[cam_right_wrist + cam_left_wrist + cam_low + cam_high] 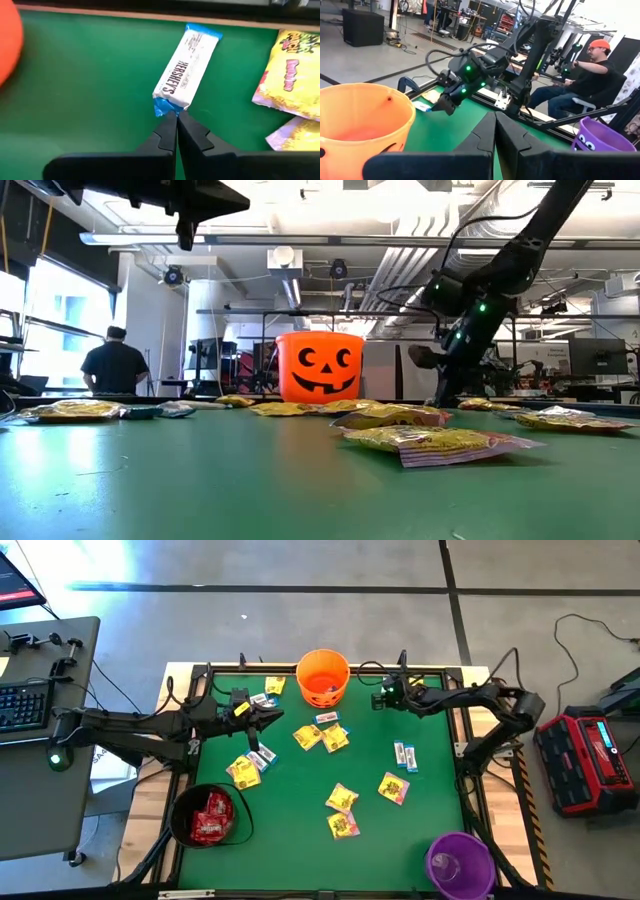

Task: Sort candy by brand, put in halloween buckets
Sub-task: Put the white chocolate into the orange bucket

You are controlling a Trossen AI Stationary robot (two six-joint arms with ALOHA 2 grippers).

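Right wrist view: my right end effector (176, 116) is clenched just short of the blue end of a white candy bar (186, 67) beside the orange bucket (9, 46), ready for sorting.

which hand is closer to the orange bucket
Right, narrowly. The right hand sits just beside the orange bucket, toward the purple bucket's side. The left hand is on its other side, slightly farther off.
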